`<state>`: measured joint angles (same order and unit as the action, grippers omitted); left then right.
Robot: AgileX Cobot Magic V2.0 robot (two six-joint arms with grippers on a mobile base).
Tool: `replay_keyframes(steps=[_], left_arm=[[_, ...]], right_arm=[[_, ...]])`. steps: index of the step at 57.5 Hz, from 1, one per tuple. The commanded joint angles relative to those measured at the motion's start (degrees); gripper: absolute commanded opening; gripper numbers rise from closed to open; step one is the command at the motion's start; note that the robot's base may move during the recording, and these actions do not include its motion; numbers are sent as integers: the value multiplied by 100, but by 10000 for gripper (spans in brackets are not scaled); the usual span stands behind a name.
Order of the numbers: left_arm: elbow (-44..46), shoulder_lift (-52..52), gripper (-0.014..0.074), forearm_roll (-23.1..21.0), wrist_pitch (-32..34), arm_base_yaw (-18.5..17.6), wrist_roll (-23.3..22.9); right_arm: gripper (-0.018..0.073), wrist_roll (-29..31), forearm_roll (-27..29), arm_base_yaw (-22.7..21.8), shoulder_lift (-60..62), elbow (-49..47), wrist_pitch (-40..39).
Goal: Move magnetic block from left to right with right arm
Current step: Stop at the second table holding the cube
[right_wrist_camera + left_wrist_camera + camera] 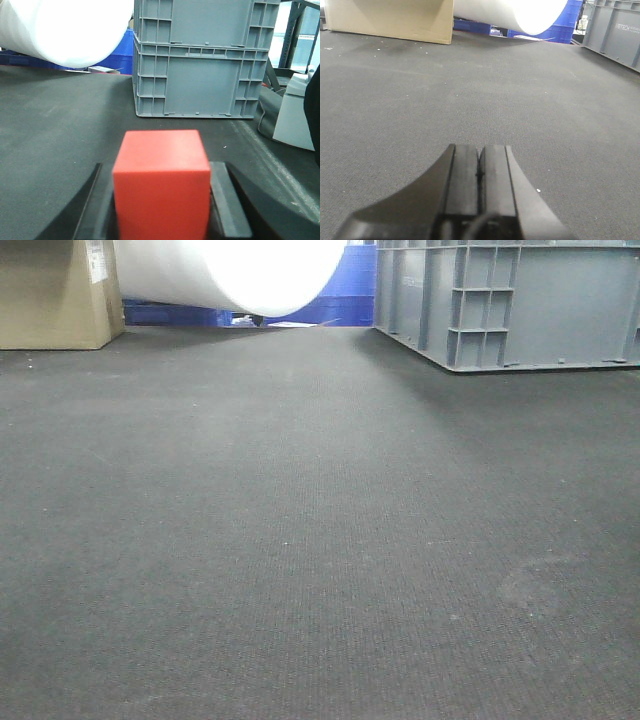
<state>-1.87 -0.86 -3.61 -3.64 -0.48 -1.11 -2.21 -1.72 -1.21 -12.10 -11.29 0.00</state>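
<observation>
We list magnetic block (160,182), equal-sided, flat face toward wrist camera, clamped by right gripper (160,172); left gripper (479,155) pressed together

Red magnetic block (161,182) between hand's fingers

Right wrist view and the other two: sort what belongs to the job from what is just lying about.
Job: bright-red matte cube, clamped in the right gripper.

Lying about: stacked grey ribbed plastic crates; tan cardboard box; big white roll; blue plastic bins; shut left gripper.
</observation>
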Motion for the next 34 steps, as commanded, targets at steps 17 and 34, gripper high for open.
replay_keyframes(steps=[17,34], left_arm=[[-48,-34,-117,-39,486,2,-10],[-48,-34,-117,-39,486,2,-10]], right_arm=[[233,41,-53,-35,-39,-167,-544],[233,41,-53,-35,-39,-167,-544]])
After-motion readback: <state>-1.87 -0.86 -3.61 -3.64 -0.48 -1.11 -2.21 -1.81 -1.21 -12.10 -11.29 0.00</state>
